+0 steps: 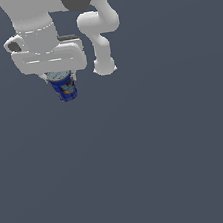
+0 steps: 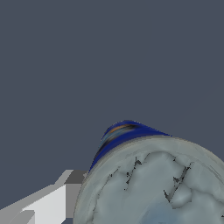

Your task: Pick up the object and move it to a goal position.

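The tool (image 1: 61,76) grips the can (image 1: 64,87) by its pale top, blue body hanging tilted beneath the white hand, at the exterior view's upper left. Only plain grey surface (image 1: 156,157) lies around it.

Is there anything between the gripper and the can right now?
Nothing visible. The can sits right under the gripper, its silvery top up against the white hand, and only bare grey floor surrounds it. No goal marker shows.

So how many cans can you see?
1. The blue can hangs just under the white pincer, in the upper part of the exterior view's left side. No other can shows in either view.
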Controlling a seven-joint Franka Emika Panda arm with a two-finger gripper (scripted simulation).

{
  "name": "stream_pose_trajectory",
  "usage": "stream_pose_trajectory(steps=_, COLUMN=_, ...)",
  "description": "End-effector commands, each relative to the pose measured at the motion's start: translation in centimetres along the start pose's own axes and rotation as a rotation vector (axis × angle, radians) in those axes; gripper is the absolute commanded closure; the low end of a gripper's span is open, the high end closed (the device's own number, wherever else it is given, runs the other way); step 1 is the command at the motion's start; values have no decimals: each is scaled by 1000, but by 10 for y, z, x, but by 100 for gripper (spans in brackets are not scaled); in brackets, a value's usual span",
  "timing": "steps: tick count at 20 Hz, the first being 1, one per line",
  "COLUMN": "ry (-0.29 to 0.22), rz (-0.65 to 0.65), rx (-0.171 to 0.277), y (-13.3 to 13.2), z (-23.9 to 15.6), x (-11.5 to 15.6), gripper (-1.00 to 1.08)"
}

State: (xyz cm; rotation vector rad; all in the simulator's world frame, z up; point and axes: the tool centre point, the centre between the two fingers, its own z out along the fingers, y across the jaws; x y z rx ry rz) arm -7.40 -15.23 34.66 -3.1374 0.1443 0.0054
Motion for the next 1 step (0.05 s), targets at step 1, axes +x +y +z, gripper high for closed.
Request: stream_pose_trajectory(steps=1, ry=3, rz=0, rx=0, y=1, z=-4, x=1, gripper=108)
